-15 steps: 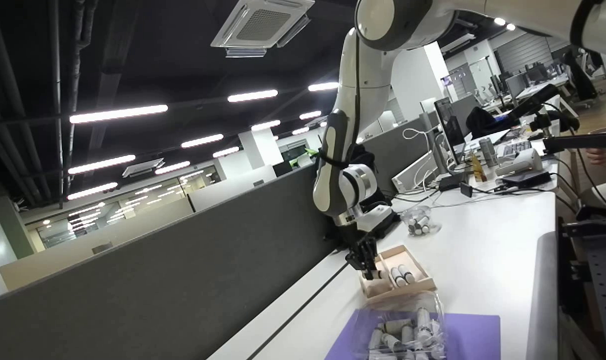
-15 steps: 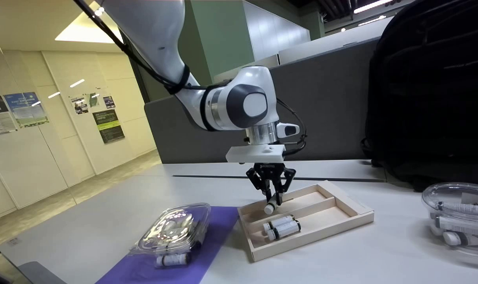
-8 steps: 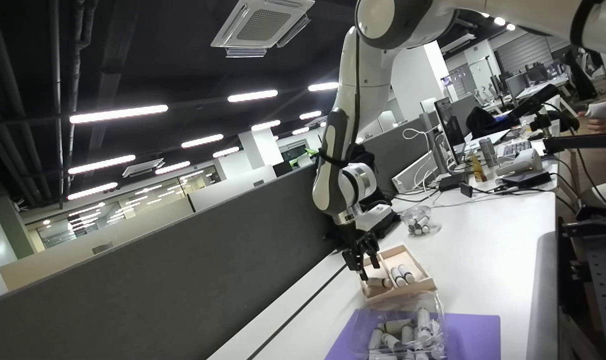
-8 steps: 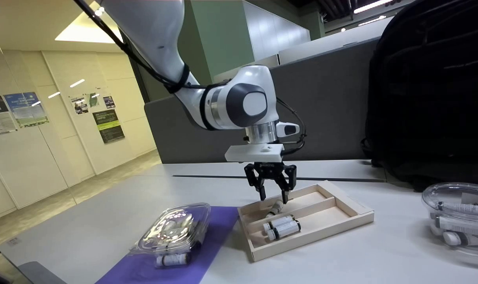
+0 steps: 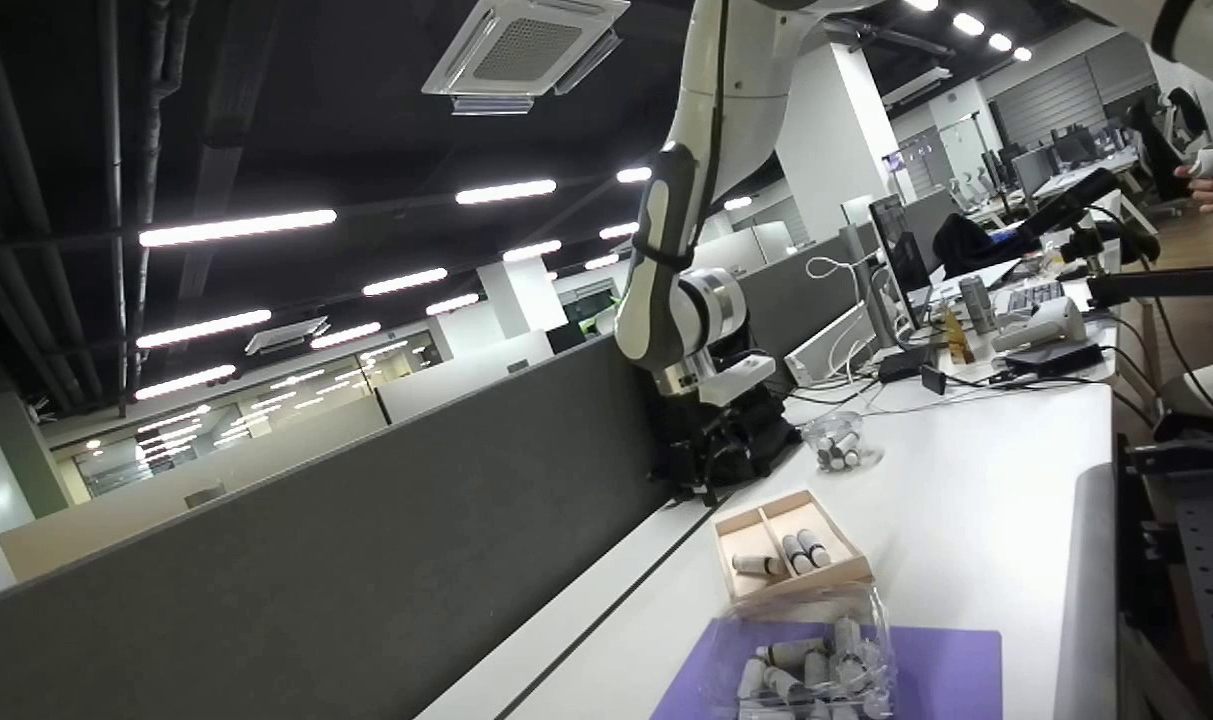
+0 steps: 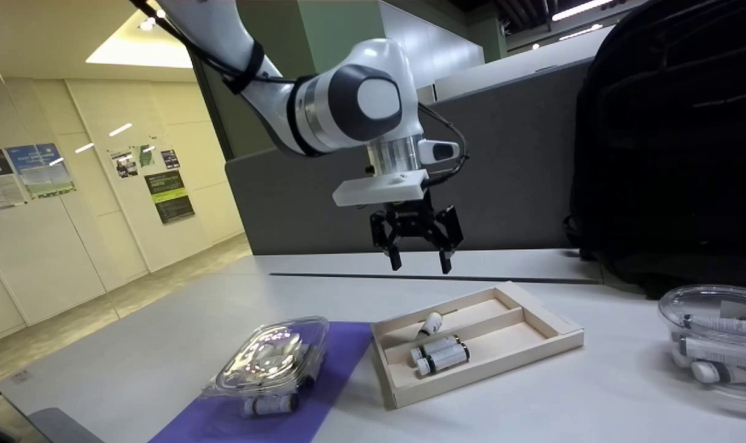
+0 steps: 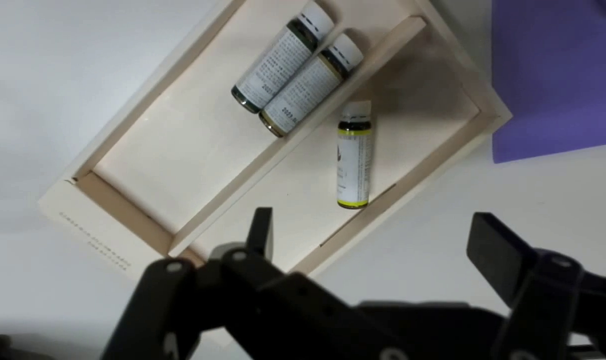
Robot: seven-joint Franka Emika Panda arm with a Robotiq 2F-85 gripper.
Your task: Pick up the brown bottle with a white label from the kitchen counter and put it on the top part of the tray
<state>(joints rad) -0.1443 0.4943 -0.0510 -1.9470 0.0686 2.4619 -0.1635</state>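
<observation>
A dark bottle with a white label and yellow bands (image 7: 353, 155), the brown bottle, lies on its side in one compartment of the wooden tray (image 6: 520, 341). That compartment is the farther one in an exterior view. In the wrist view its base end is close to the tray's outer wall and its white cap points toward the divider (image 7: 223, 200). My gripper (image 6: 420, 266) hangs well above the tray with its jaws wide apart, nothing between them; the fingertips are clear of the bottle. The white kitchen counter (image 6: 133, 344) is under the tray.
Two similar bottles (image 7: 303, 92) lie side by side in the tray's other compartment. A clear plastic box (image 6: 268, 363) of bottles rests on a purple sheet (image 5: 951, 670). A round clear tub (image 6: 717, 344) of bottles and a black backpack (image 6: 674, 154) stand nearby. A grey partition (image 5: 366, 550) runs behind.
One second ago the gripper held the bottle over the tray. The jaws have spread, the bottle has come to lie in the compartment, and the arm has risen away from it.
</observation>
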